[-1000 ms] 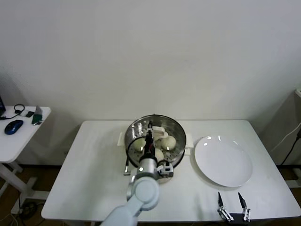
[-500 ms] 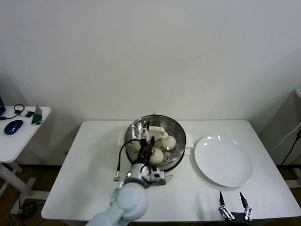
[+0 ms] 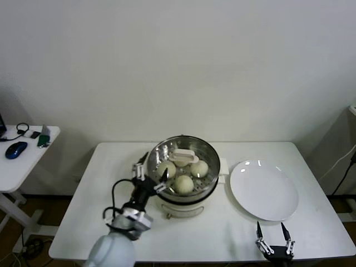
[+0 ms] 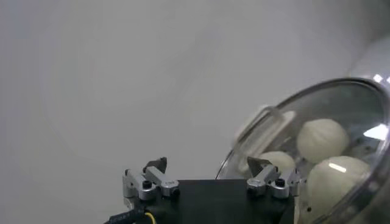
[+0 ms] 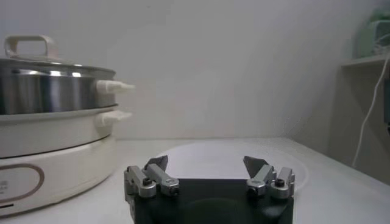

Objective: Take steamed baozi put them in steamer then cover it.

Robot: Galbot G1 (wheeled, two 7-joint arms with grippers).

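The left hand (image 3: 149, 177), fingers now apart, has let go and backed off the steamer (image 3: 184, 192). Its glass lid (image 3: 183, 157) sits on, buns (image 3: 184, 183) inside: task looks finished. Plate (image 3: 264, 190) bare; right hand (image 3: 272, 240) parked, apart.

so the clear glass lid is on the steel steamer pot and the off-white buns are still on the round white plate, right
Not quite. The clear glass lid does sit on the steel steamer pot, but the off-white buns are inside it; the head view shows the round white plate bare.
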